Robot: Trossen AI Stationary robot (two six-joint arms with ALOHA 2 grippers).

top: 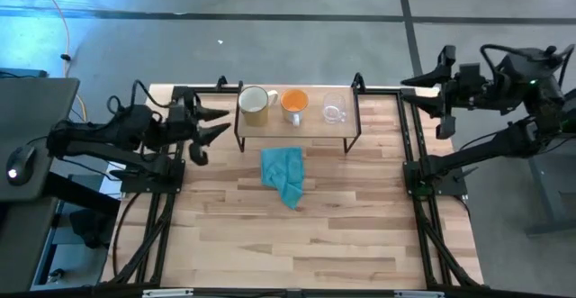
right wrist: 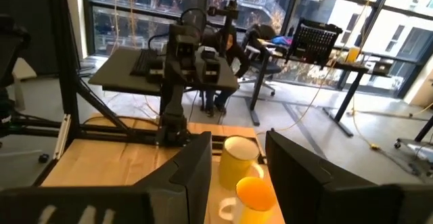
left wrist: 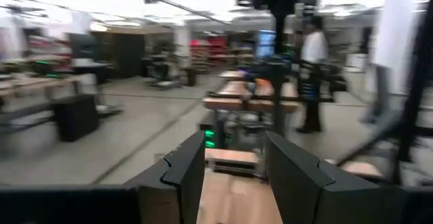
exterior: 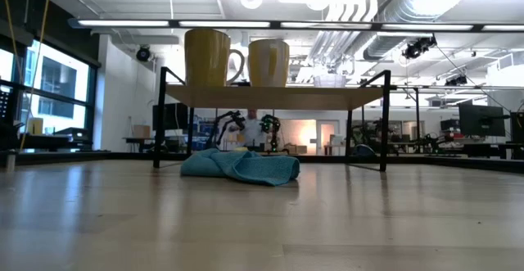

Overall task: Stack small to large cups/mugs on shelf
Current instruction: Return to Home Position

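Three vessels stand side by side on the shelf (top: 297, 129), a light-wood board on black legs near the table's far edge. The cream mug (top: 256, 104) is leftmost, the orange mug (top: 294, 103) in the middle, the clear glass cup (top: 334, 110) rightmost. The low view shows the cream mug (exterior: 206, 56), the orange mug (exterior: 268, 62) and the glass cup (exterior: 330, 80) upright on the shelf board (exterior: 274, 97). My left gripper (top: 220, 122) hovers open just left of the shelf. My right gripper (top: 407, 93) hovers open right of it. The right wrist view shows the cream mug (right wrist: 240, 158) and the orange mug (right wrist: 254, 193) between its fingers, apart from them.
A crumpled teal cloth (top: 284, 176) lies on the table just in front of the shelf, also in the low view as the cloth (exterior: 241, 166). Black frame rails (top: 414, 154) run along both table sides. A person (left wrist: 312, 55) stands in the room beyond.
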